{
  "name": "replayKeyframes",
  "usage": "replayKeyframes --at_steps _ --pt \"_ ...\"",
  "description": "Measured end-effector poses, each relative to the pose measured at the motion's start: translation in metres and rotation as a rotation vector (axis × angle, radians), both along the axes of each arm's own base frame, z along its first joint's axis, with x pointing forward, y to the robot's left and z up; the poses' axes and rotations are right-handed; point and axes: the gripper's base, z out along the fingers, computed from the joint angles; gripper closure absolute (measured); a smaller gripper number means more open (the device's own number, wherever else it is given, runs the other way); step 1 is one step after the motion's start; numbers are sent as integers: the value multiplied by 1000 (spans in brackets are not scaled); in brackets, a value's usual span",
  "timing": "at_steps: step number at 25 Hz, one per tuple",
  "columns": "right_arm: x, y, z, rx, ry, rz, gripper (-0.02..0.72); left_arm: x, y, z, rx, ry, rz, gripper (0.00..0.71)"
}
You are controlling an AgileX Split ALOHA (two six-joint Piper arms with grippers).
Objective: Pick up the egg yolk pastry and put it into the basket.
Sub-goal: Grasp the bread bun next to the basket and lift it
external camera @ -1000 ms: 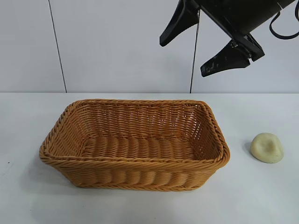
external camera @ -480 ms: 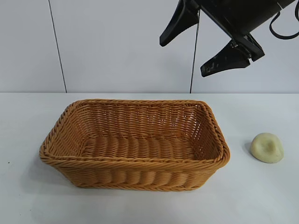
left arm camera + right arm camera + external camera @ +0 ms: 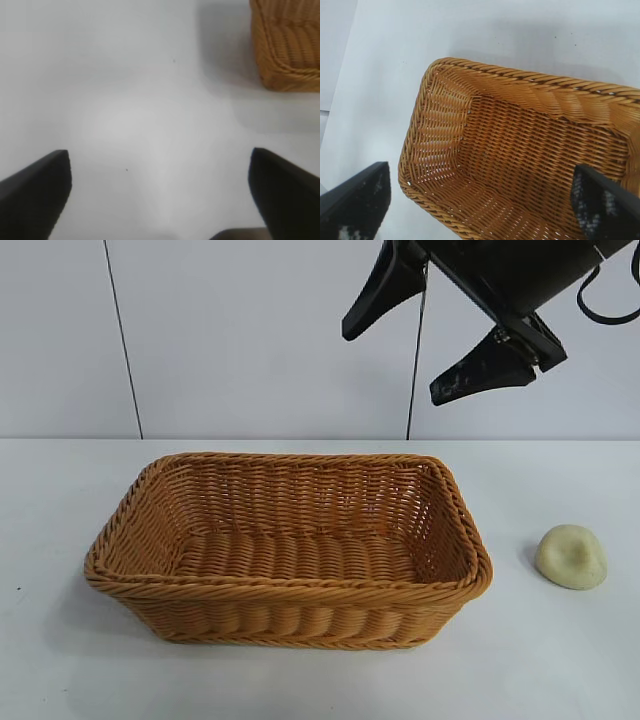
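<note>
We find no brand, label or readable writing on anything in view. The largest thing is the white table (image 3: 560, 670), smooth and matte, with a few tiny dark specks. Behind it we see a pale grey panelled wall (image 3: 250, 340) crossed by two thin dark vertical seams.

The basket (image 3: 135, 515) sits in the middle of the table, a golden-brown wicker rectangle with sloping sides and a thick braided rim; we see nothing inside it.

High above the basket's far right corner hangs the right gripper (image 3: 435, 350), black, its two fingers spread wide apart and holding nothing. Its wrist camera looks down into the woven floor of the basket.

The left gripper (image 3: 160, 187) shows only in its own wrist view, jaws likewise wide apart and empty, over bare table, with one corner of the basket ahead and off to the side.

The egg yolk pastry (image 3: 571, 557), a small pale cream dome with a shallow dent, lies on the table to the right of the basket, apart from it, with nothing between them.
</note>
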Motion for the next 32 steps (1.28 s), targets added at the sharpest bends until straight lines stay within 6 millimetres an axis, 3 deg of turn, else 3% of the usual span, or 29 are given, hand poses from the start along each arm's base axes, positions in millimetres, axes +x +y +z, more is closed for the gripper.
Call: replayKeyframes --at_steps 6,14,23,32 --pt "-2 -15 -10 -210 35 -12 8 -4 0 0 0 -25 0 18" --pt "-3 -50 -18 -556 89 -114 8 -4 0 0 0 -27 0 18" --pt "10 -102 -21 -546 114 -297 8 -4 0 0 0 -27 0 18" --pt "29 -103 -71 -516 205 -270 8 -4 0 0 0 -27 0 18"
